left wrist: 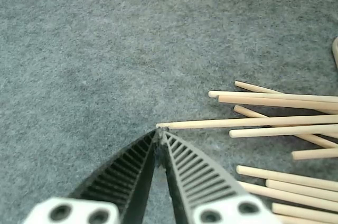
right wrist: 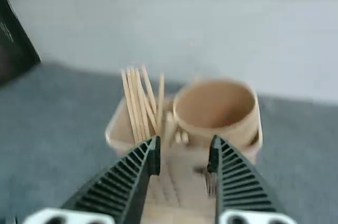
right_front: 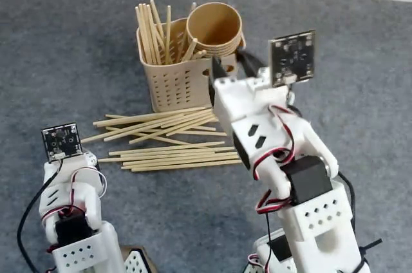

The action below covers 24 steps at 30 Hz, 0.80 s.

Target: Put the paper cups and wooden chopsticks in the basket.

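Loose wooden chopsticks [right_front: 174, 159] at centre frame should be pinched mid-length by the parted, empty right gripper [right wrist: 184, 155]; the left gripper [left wrist: 160, 131] is closed on nothing.

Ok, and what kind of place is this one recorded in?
Probably a lab or hobby bench set up for robot practice, not a kitchen. A grey mat is the work surface, two white arms with bare wiring sit at it, and a plain pale wall lies behind the basket.
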### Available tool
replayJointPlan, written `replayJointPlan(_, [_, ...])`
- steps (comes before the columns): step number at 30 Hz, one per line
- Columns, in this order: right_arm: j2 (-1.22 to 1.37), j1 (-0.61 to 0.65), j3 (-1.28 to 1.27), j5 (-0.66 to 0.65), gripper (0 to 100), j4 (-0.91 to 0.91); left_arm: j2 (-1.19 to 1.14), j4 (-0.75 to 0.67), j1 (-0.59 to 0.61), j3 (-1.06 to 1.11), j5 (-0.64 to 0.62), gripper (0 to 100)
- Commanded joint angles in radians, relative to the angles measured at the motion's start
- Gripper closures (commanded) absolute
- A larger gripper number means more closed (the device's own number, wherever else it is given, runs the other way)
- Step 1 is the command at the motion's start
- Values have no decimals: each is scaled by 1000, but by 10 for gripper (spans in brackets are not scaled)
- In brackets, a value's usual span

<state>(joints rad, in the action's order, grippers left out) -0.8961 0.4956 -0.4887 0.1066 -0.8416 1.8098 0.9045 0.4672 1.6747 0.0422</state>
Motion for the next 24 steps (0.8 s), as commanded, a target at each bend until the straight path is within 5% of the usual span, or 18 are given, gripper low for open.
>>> replayJointPlan(1, [-27, -24, 22, 52, 840, -222, 7, -20, 7, 21, 8, 992])
replayJointPlan(10, [-24, -44, -131, 370, 836, -430, 7, -20, 7, 21, 8, 992])
replayJointPlan(24, [65, -50, -458, 459, 836, -323, 7, -20, 7, 21, 8, 992])
